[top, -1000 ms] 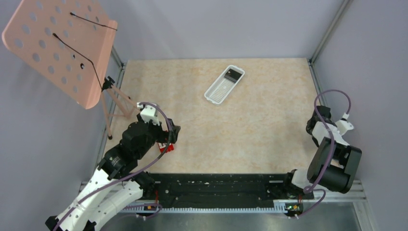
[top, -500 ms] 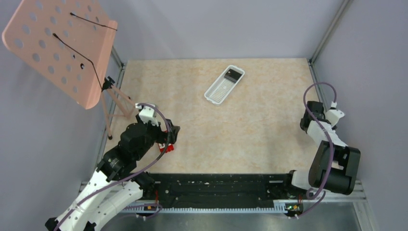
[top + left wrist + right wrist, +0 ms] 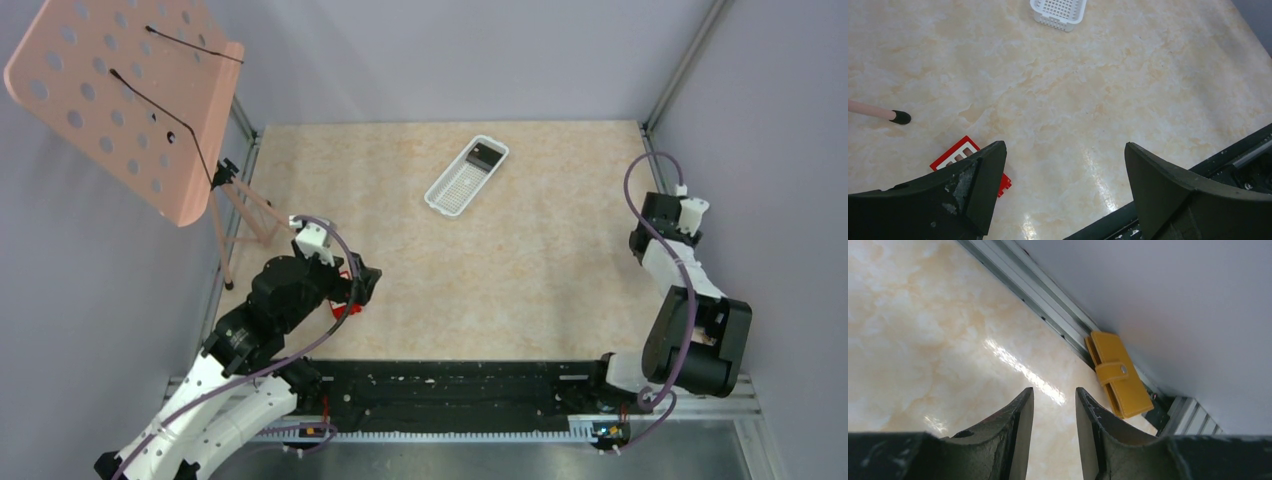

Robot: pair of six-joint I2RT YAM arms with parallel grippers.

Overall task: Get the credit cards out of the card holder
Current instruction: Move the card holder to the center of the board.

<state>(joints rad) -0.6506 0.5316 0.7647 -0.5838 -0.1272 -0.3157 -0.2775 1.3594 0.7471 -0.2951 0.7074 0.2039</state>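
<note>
The closed card holder (image 3: 1118, 374) lies against the rail (image 3: 1048, 315), right of centre in the right wrist view, so the right pincer (image 3: 1054, 390), slightly spread and empty, seemingly aims there; the left pincer (image 3: 1063, 146) gapes wide, idle.

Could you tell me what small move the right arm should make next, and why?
Probably ease the right gripper forward toward the closed mustard-yellow leather card holder, which lies ahead of it along the aluminium rail. Its jaws stand partly apart and empty, and the holder's tab is fastened shut.
</note>
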